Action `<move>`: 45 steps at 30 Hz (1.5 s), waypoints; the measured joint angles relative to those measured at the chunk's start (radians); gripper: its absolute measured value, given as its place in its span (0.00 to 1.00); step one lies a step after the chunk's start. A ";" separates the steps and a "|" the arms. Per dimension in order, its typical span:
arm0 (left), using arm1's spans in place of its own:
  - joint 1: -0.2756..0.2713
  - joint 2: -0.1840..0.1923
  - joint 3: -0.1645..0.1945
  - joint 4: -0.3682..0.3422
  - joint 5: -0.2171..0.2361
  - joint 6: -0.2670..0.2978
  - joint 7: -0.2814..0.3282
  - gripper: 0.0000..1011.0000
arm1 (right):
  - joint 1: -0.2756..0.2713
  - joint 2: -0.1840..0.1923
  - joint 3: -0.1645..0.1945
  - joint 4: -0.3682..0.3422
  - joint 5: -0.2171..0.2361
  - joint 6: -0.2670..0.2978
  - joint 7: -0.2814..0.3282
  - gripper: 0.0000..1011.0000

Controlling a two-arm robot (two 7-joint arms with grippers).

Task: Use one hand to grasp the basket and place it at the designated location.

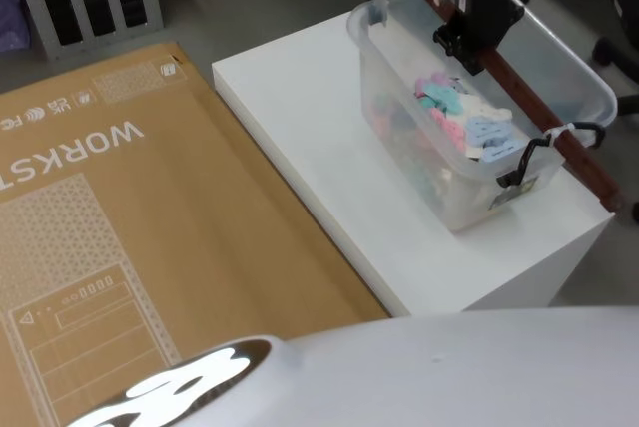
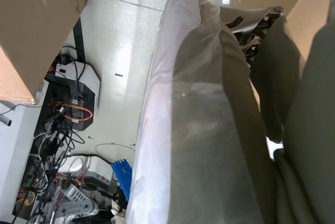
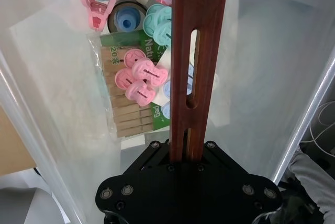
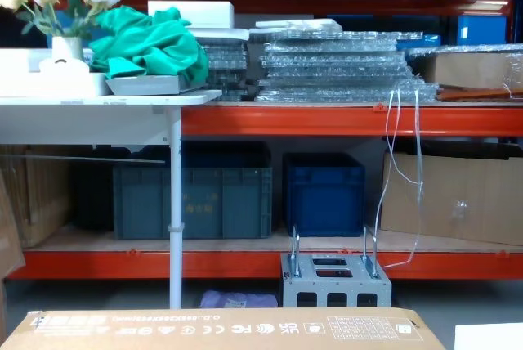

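The basket (image 1: pixel 469 158) is sitting on the white table (image 1: pixel 329 178), toward its far right side, holding a jumble of pastel clips and a pack of wooden pegs (image 3: pixel 125 98). The dark red-brown handle bar (image 1: pixel 519 98) is running along the top of the basket, tied at each end with black clips and a white zip tie (image 1: pixel 559 131).

The right gripper (image 1: pixel 477 30) is reaching down over the middle of the basket — the right wrist view is showing its black jaws closed on the handle bar (image 3: pixel 193 62), the bar passing straight between them. The left gripper's state I cannot tell; the left arm is hanging parked beside the body, above the floor.

Judging the step: the grasp is looking made, the lift and carry already done — the basket is resting flat on the table. Next move is calling for opening the right gripper to release the bar; the grip is sitting near the middle of the bar. A large cardboard box (image 1: pixel 120 247) is lying to the table's left.
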 joint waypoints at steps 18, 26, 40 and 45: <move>0.000 0.000 0.000 0.000 0.000 0.000 0.000 0.00 | 0.000 -0.011 -0.006 0.009 0.000 0.001 -0.011 0.00; 0.000 0.000 0.000 0.000 0.000 0.000 0.000 0.00 | -0.005 -0.022 -0.011 0.017 -0.001 -0.001 -0.019 0.00; 0.000 0.000 0.000 0.000 0.000 0.000 0.000 0.00 | -0.008 -0.034 -0.019 0.035 0.001 -0.002 -0.022 0.00; 0.000 0.000 0.000 0.000 0.000 0.000 0.000 0.00 | -0.008 -0.038 -0.022 0.042 0.003 -0.003 -0.023 0.00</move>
